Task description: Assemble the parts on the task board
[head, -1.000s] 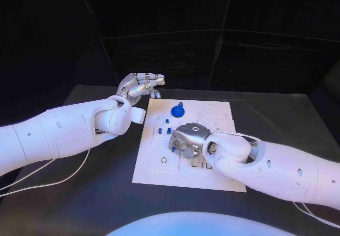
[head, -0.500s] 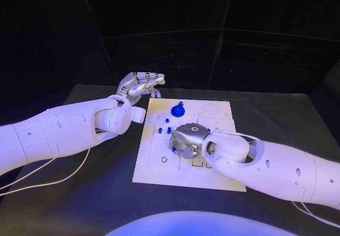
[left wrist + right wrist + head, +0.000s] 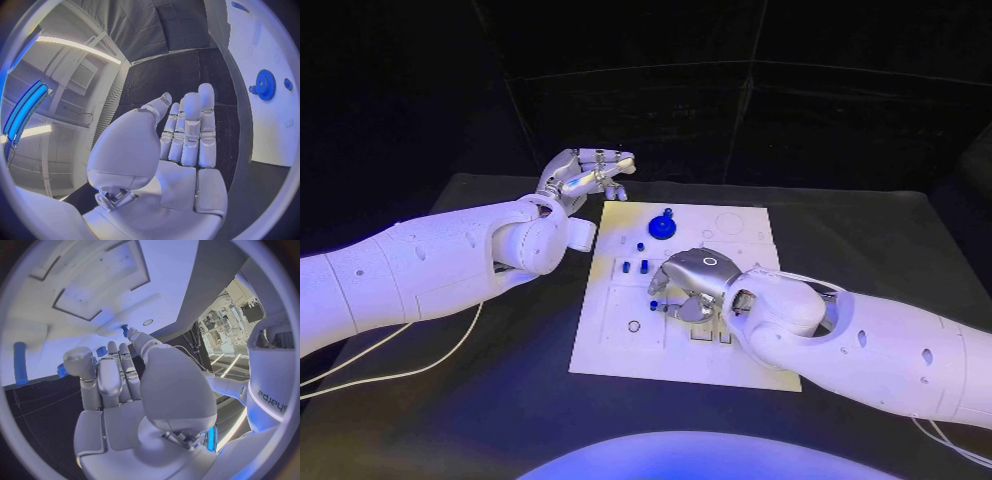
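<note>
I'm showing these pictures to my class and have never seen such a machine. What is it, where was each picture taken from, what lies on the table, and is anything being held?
It is a robot with two white arms, each ending in a silver robot hand. One picture looks down from its head; the round ones come from cameras at each wrist. On the black table lies a white task board with small blue parts, among them a blue gear. The left robot hand is raised beyond the board's far corner, holding nothing. The right robot hand is low over the board's middle; whether it holds a part cannot be told.

matt white task board [image 3: 625, 330], glossy blue gear [image 3: 661, 227]
</note>
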You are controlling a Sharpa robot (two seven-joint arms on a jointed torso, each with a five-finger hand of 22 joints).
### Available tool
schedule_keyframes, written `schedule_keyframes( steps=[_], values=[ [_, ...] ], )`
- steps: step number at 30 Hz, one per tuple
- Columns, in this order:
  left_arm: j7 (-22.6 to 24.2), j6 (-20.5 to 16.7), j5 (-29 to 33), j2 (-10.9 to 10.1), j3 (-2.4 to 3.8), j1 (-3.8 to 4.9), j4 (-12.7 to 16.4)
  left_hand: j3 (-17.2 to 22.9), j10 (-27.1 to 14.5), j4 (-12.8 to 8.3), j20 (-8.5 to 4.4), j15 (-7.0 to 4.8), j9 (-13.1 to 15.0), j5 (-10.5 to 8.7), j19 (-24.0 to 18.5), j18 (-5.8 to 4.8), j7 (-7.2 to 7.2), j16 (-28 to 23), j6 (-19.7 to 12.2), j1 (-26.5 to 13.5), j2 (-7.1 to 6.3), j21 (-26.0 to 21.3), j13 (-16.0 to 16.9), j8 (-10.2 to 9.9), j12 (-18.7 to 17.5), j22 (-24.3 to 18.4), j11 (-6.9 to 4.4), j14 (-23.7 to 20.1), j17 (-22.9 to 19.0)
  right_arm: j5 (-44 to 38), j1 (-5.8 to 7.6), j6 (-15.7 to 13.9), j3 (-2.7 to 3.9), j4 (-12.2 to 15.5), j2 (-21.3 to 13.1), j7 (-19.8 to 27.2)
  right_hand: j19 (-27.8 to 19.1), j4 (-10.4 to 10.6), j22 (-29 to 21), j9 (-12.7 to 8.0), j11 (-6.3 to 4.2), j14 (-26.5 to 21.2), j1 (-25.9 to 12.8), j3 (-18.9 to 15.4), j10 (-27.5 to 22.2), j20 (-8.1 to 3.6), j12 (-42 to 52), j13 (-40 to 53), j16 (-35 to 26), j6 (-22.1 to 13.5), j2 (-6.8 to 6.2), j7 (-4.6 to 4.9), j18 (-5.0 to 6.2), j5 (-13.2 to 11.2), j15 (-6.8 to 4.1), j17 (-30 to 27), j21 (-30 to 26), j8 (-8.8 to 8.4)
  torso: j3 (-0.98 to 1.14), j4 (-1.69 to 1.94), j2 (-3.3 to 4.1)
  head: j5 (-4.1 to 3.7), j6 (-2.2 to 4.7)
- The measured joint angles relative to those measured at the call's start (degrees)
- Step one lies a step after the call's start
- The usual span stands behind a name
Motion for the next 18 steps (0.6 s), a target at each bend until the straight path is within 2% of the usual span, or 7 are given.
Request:
schedule_keyframes(
  steps=[4,8,13,18],
  values=[
    [-0.14,0.14,0.00,0.00,0.00,0.01,-0.37,0.00,0.00,0.00,0.00,0.00,0.00,0.00,0.00,0.00,0.00,0.00,0.00,0.00,0.00,0.00,0.00,0.00,0.00,0.00,0.00,0.00,0.00,1.53,0.03,-3.45,0.05,1.66,-2.22,0.77,0.00,0.48,-0.20,-0.03,-0.31,0.00,-0.66,-1.42,-0.31,0.00,0.65,0.05,0.00,-1.52,-0.03,-0.27,-0.01,0.00,0.00,-0.39,0.00,0.00,-0.03,-0.02,-0.03,-0.09,0.14],
    [-0.26,0.24,0.00,0.00,0.00,0.01,-0.56,0.00,-0.43,0.00,0.00,0.00,-0.02,0.00,0.00,0.00,0.11,0.00,-0.11,0.00,0.00,0.00,-0.01,0.00,0.00,-0.03,0.02,0.00,-0.08,3.16,0.61,-5.42,0.14,3.51,-4.86,1.19,0.00,0.32,-0.32,-0.03,-0.31,0.00,-0.66,-1.58,-0.31,0.00,1.05,0.06,0.00,-1.71,-0.03,-0.46,0.00,0.00,0.00,-0.55,0.00,0.00,-0.05,-0.08,-0.06,-0.35,0.38],
    [-0.41,0.43,0.00,0.00,0.00,0.01,-0.57,0.00,-0.42,0.00,0.00,0.00,-0.05,0.00,0.00,0.00,0.21,0.00,-0.21,0.00,0.00,0.00,-0.01,0.00,0.00,-0.05,0.00,0.00,-0.09,5.09,2.15,-5.52,1.37,5.19,-8.88,0.87,0.15,0.25,-0.33,-0.03,-0.44,0.00,-0.62,-2.15,-0.43,-0.15,1.42,0.10,0.28,-2.21,0.00,-0.55,-0.01,-0.16,0.00,-0.12,0.00,0.00,-0.07,-0.09,-0.06,-1.07,0.94],
    [-0.49,0.63,0.00,-0.07,-0.01,0.01,-0.35,-0.16,-0.42,-0.16,0.00,0.00,-0.04,0.00,0.00,0.00,0.01,0.00,-0.42,0.00,0.00,0.00,-0.01,0.00,0.00,-0.05,0.00,0.00,-0.09,6.33,4.04,-4.25,2.02,5.44,-13.01,-0.18,0.23,0.40,-1.24,-0.03,-0.84,0.04,-0.42,-4.65,-1.34,-0.23,2.17,0.06,0.28,-4.12,0.19,-0.79,-0.01,-0.89,-0.04,-0.46,-0.66,0.00,-0.16,-0.09,-0.09,-1.69,1.44]
  ],
)
